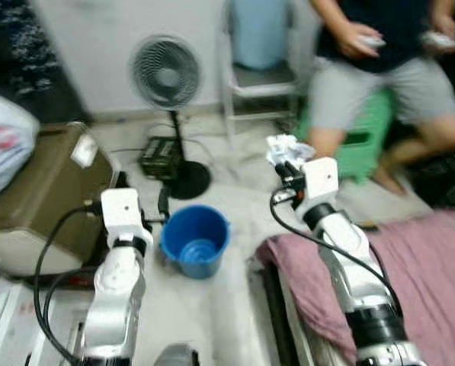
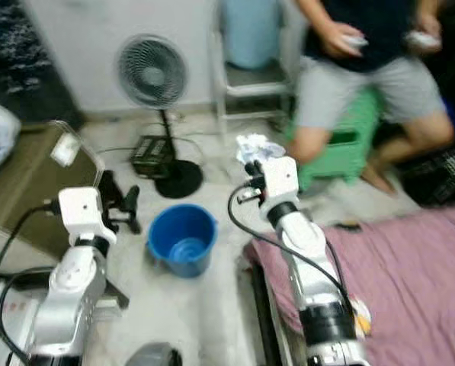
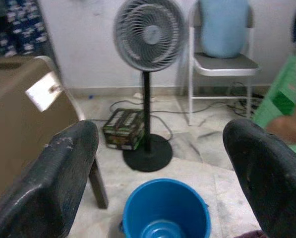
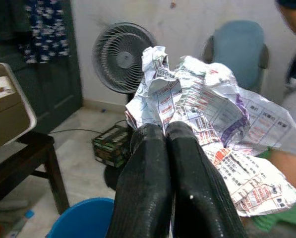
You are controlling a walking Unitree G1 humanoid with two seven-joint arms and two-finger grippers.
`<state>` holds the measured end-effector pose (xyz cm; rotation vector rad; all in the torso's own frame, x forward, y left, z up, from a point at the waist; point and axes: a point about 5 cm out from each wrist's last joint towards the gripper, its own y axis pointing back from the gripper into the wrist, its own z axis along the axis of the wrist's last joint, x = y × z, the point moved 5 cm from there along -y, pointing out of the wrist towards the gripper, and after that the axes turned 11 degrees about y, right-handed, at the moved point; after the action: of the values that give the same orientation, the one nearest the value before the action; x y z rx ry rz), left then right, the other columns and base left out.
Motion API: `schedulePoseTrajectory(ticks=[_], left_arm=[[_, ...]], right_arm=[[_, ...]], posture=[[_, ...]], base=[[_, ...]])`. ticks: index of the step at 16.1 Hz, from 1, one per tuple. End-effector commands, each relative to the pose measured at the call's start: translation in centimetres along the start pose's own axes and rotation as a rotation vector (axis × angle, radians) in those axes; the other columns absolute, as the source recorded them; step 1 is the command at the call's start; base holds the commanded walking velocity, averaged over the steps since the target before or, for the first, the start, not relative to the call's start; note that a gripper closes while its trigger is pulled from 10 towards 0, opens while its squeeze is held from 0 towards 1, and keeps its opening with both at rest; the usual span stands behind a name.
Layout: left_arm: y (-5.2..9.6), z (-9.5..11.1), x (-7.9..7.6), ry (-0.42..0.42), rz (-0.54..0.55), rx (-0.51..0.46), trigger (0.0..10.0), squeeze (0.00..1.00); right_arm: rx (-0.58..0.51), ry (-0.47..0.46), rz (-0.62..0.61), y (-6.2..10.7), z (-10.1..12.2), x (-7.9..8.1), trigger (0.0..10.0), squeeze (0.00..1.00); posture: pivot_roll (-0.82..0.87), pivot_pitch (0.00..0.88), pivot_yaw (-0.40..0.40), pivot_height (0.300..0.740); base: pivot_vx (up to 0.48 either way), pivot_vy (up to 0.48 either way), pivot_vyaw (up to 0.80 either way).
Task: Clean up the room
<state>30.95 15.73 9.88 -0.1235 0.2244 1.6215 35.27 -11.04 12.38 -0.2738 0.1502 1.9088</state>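
Paper: a crumpled printed sheet, pinched in your right hand, held up in the air above the floor between the bucket and the bed.

Left to right across the head views:
- Brown box at far left, with a white bag on it.
- Left hand: fingers spread wide, nothing between them, hovering just left of the bucket.
- Bucket: blue, upright, mouth open, on the floor. It looks empty, though blur limits that call.
- Fan and a dark green box at its foot, behind the bucket.
- Right hand: fingers pressed together on the paper.
- Person seated behind it; pink cover on the bed at right.

Key relation: the bucket lies to the left of the paper and below it. Your right arm carries the load; the left hand is nearer the bucket but idle. My judgement is that you swing the right hand leftward over the rim, then release.

View differences: the right wrist view shows the grip itself and the bucket rim below the fingers. The left wrist view looks forward across the room, with the bucket's mouth low between its parted fingers, which the head views cannot resolve.
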Motion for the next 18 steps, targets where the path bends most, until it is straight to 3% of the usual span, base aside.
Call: schedulePoseTrajectory(ticks=[1, 11, 18], left_arm=[[0.16, 0.46, 0.96, -0.009, 0.031, -0.014, 10.0, 0.0], [0.54, 0.82, 0.58, 0.034, 0.006, -0.041, 10.0, 0.0], [0.78, 1.08, 0.37, 0.049, -0.013, -0.056, 10.0, 0.0]], right_arm=[[-0.013, -0.005, 0.035, -0.36, 0.4, 1.04, 10.0, 0.0], [-0.018, 0.01, 0.057, -0.71, 0.56, 1.08, 10.0, 0.0], [-0.023, 0.013, 0.066, -0.7, 0.65, 1.18, 10.0, 0.0]], posture=[[-0.06, 0.0, -0.009, 0.74], [-0.05, 0.0, -0.033, 0.74], [-0.05, 0.0, -0.038, 0.74]], base=[[0.0, 0.0, 0.8], [0.0, 0.0, 0.73], [0.077, 0.0, 0.0]])
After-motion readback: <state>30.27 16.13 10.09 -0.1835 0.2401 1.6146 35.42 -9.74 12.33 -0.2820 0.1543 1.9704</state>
